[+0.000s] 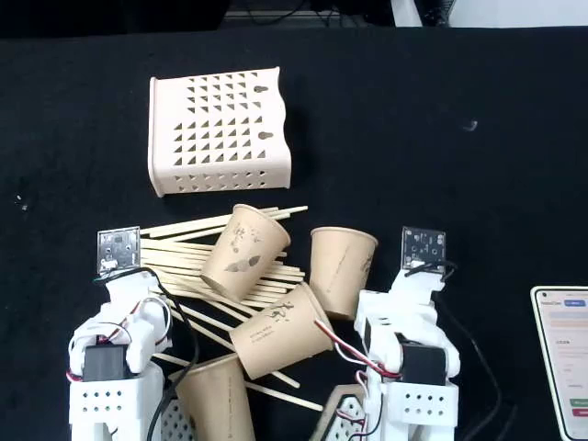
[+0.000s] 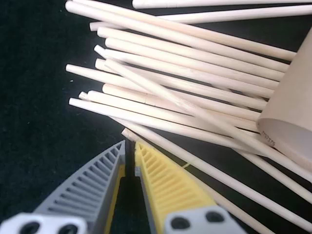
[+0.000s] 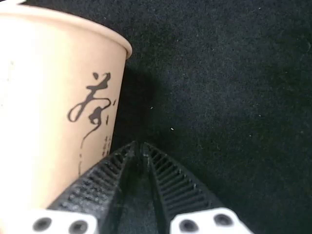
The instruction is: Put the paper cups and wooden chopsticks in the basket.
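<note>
Though both are closed empty, left pincer [image 2: 129,144] by chopsticks [image 2: 185,83], right pincer [image 3: 140,145] beside cup [image 3: 44,87], black script [image 3: 92,105] (perhaps characters).

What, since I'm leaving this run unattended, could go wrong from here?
The chopsticks lie crossed in a pile with paper cups resting on them; pulling one stick may roll cups or scatter the rest. The basket seems to lie on its side, so dropped items might miss or slide out.

Apparently four cups [image 1: 246,250] amid scattered chopsticks [image 1: 176,248], near basket [image 1: 219,131]
</note>
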